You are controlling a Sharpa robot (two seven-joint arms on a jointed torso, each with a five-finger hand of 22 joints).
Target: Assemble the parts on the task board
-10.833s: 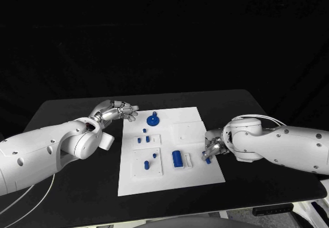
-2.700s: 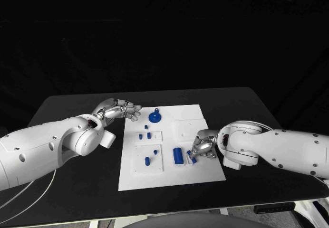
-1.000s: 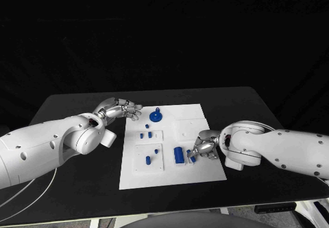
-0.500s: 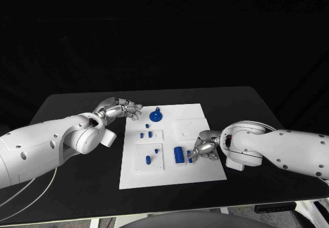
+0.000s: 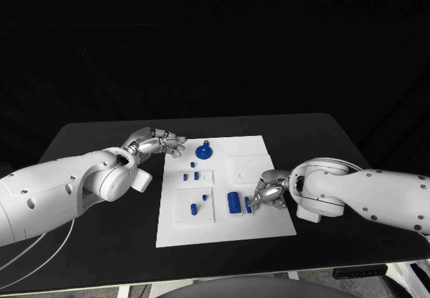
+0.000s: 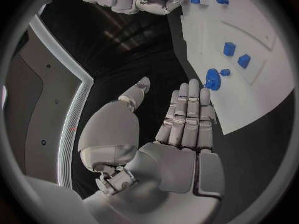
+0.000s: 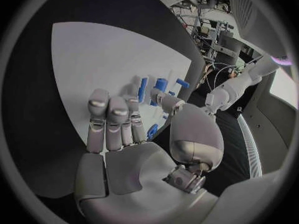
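The white task board (image 5: 253, 155) lies in the middle of the black table. My right hand (image 5: 269, 194) is over its right side and close to a small blue piece (image 5: 250, 205), seen beyond thumb and fingers in the right wrist view (image 7: 152, 131). Just beside it stands a large blue cylinder (image 5: 233, 202). A round blue part with a knob (image 5: 203, 151) sits at the board's far edge, slightly left of centre. Small blue pegs (image 5: 189, 176) stand in a plate nearer the middle. My left hand (image 5: 158, 144) hovers by the board's far left edge, fingers stretched out and holding nothing (image 6: 187, 119).
Two more blue pieces (image 5: 198, 205) sit in a raised plate at the board's near left. Black table (image 5: 99, 223) surrounds the board on all sides. The left wrist view shows the board (image 6: 249, 15) just beyond the fingertips.
Over the last ten seconds my right hand carried the small blue piece from the board's right edge inward, up to the large cylinder. In the last second it barely moved. The left hand stayed put.
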